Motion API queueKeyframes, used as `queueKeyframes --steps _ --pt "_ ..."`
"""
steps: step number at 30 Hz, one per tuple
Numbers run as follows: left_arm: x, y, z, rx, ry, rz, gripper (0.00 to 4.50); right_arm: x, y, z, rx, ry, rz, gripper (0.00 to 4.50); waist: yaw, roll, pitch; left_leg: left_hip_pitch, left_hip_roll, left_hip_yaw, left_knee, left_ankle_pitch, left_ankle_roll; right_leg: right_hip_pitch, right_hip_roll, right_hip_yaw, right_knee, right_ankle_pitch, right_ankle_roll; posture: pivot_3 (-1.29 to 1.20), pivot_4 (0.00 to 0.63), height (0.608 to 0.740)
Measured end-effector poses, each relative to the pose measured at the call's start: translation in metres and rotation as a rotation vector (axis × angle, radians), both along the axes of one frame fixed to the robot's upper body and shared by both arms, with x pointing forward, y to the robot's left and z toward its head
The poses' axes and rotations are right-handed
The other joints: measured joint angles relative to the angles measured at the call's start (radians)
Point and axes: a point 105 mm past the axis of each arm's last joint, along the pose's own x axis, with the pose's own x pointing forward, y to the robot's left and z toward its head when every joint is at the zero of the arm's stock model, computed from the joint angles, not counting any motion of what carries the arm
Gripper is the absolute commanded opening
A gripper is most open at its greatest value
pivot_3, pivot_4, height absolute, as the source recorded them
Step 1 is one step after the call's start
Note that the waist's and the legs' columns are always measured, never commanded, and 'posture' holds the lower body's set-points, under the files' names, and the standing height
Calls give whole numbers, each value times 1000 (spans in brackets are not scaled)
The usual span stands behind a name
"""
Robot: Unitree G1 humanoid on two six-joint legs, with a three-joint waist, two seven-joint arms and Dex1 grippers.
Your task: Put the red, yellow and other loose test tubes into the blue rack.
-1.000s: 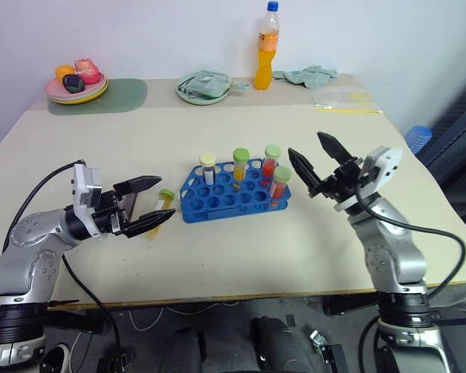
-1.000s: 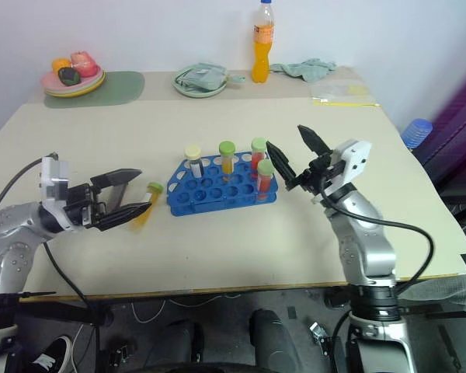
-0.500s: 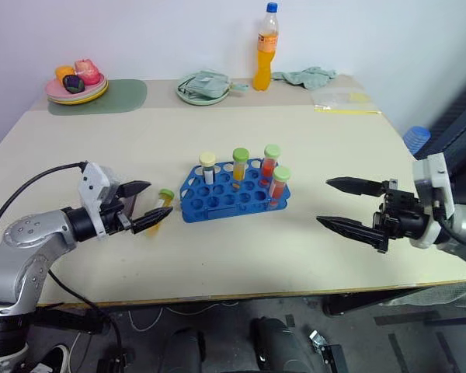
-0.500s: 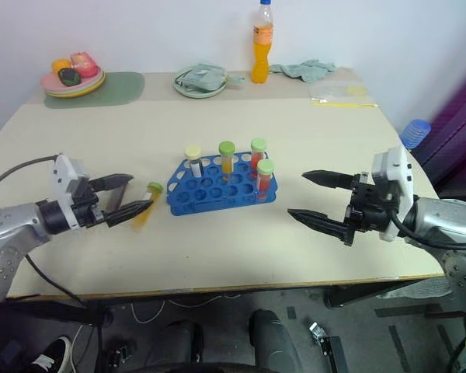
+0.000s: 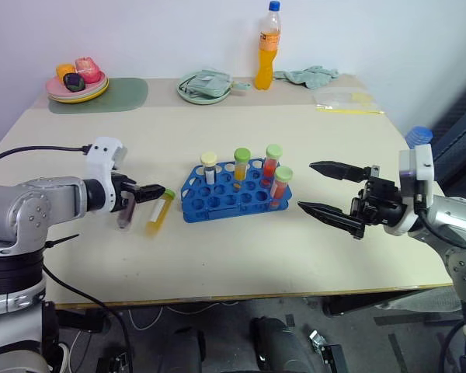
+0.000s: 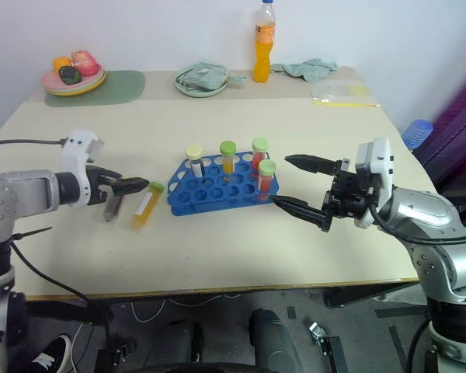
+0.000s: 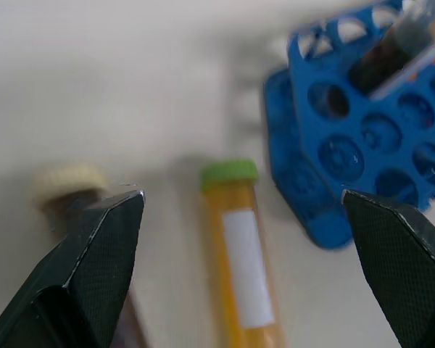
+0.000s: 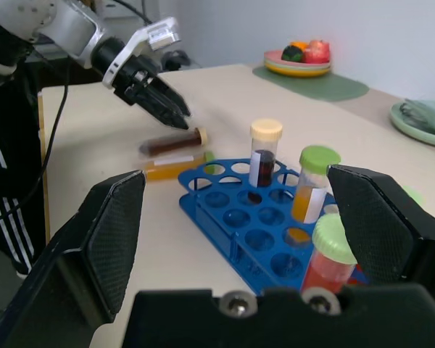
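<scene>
Since a second ago, the right gripper (image 5: pixel 320 187) has swung back from the blue rack (image 5: pixel 234 199), jaws wide, holding nothing. Left gripper (image 5: pixel 144 206), jaws also wide and empty, now tips down over a yellow test tube (image 5: pixel 159 213) and a dark test tube (image 6: pixel 113 205) lying on the worktop (image 5: pixel 241 256), left of the rack.

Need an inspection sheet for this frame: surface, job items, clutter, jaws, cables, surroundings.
Surface: beige table, bare along its near edge.
Job's things: blue rack holds four upright tubes; yellow tube and dark tube lie loose left of it.
Clutter: orange bottle, fruit plate on a green mat, cloth-filled dish, rag, plastic bag, all along the far edge.
Grippers: left gripper jaws open over the loose tubes; right gripper jaws open, right of the rack.
Cables: black cable on the left arm.
Surroundings: white wall.
</scene>
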Motion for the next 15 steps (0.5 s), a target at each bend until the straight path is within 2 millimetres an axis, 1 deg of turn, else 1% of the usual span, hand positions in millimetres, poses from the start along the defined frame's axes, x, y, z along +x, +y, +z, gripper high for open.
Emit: queueKeyframes --steps 3,7,10,15 --pt "-4 -3 -8 56 67 -15 4500 2 2 -2 -3 -3 -7 4424 0 0 0 0 0 -1 0 0 0 0 0 0 1 0 -1 0 150 740" --pt "3 2 1 85 95 -9 4500 2 2 -3 -11 -9 -14 4424 2 0 0 0 -1 0 0 0 0 0 0 0 0 -1 -1 0 150 740" --pt "6 6 -1 60 147 -5 4500 3 2 -3 -6 -13 -22 4424 2 0 0 0 -1 0 0 0 0 0 0 0 0 -1 -1 0 150 740" --pt "11 0 -13 -18 277 -41 4500 5 4 -5 0 -15 -29 4424 3 0 0 0 -1 0 0 0 0 0 0 0 0 -1 -1 0 150 740"
